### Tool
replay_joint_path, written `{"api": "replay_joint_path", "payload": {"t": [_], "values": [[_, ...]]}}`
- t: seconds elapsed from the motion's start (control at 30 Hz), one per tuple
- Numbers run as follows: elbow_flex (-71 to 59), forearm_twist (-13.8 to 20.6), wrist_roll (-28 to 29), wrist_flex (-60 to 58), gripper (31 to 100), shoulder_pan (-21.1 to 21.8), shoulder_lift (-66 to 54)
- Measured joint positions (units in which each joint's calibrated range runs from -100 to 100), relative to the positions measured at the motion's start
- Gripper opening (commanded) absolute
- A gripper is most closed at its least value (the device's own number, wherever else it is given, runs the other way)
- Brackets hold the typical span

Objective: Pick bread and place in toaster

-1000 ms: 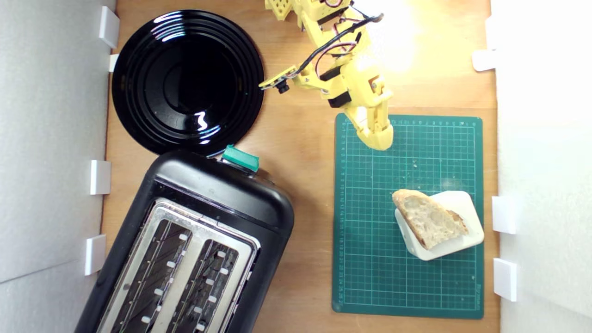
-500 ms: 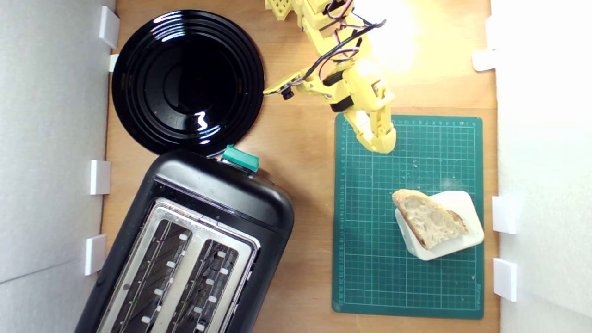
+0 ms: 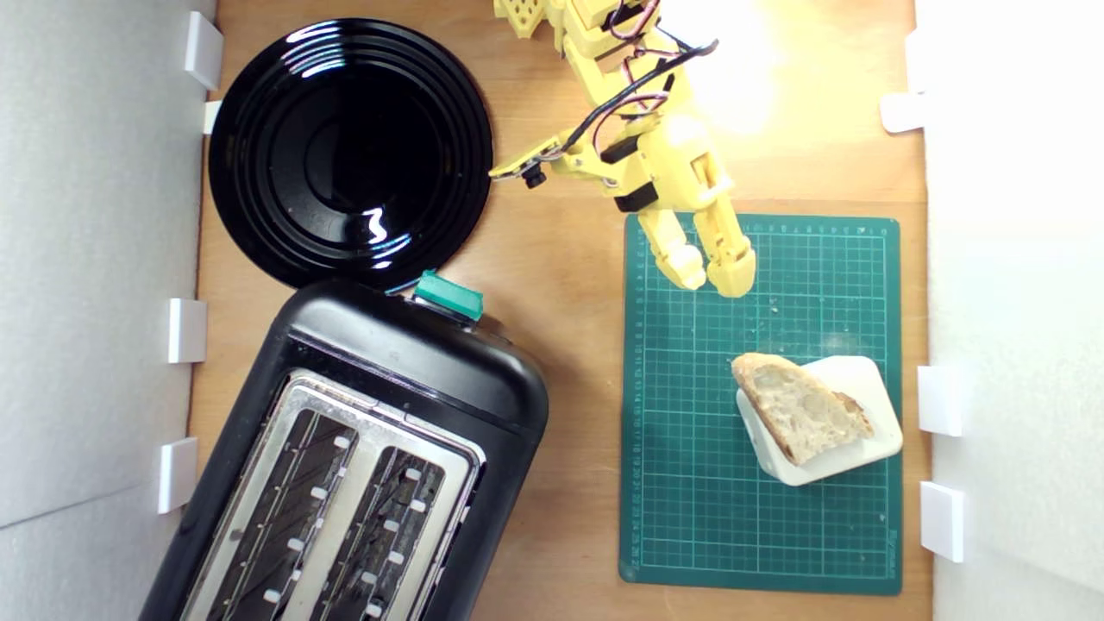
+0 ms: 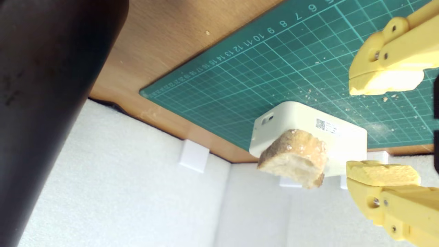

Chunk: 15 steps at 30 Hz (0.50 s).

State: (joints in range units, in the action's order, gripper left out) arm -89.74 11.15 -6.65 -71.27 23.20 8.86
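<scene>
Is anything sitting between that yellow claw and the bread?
Nothing visible. Only bare green mat lies between the open gripper and the bread, which rests on a white block.

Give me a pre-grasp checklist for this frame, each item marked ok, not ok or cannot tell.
1. Gripper open: ok, jaws apart in both views.
2. Gripper empty: ok.
3. Bread reachable: ok, it lies uncovered on the white block, overhanging its edge.
4. Gripper lined up over the bread: not ok, it hangs over the green mat, short of the slice.
5. Toaster slots free: ok, both look empty.
6. Block will stay put when the bread lifts: cannot tell.
</scene>
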Motion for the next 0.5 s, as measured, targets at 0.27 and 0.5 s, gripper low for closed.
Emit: {"api": "replay_joint_path", "payload": {"t": [0.27,0.5], "values": [[3.1,-0.4,4.2,0.0,84.8,-1.1,0.6],[7.6,-0.1,4.2,0.0,85.0,-1.6,5.2]]}}
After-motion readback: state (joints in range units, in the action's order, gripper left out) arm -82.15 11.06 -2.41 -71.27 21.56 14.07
